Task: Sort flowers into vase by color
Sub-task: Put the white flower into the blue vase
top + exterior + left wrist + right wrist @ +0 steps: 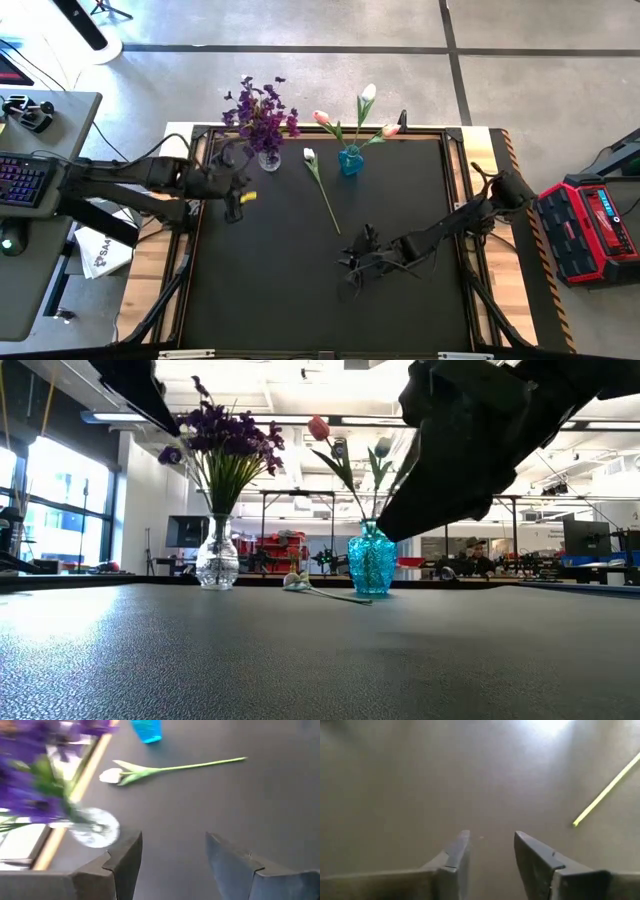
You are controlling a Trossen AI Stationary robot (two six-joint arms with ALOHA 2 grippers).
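Observation:
Purple sprigs (260,112) stand with their stems in a clear glass vase (268,159) at the table's far edge. Three tulips (366,96) stand in a blue vase (350,161) beside it. One white tulip (321,186) lies flat on the black mat between the vases, its stem end (605,792) pointing toward the near right. My left gripper (235,200) hovers open just left of the clear vase (94,828). My right gripper (360,265) is open over the mat, near the tulip's stem end.
The mat (320,290) has bare room toward the near edge. A wooden rim (180,260) frames the table. A keyboard (22,180) sits on a desk at left and a red case (590,215) at right. The room behind holds benches and machines.

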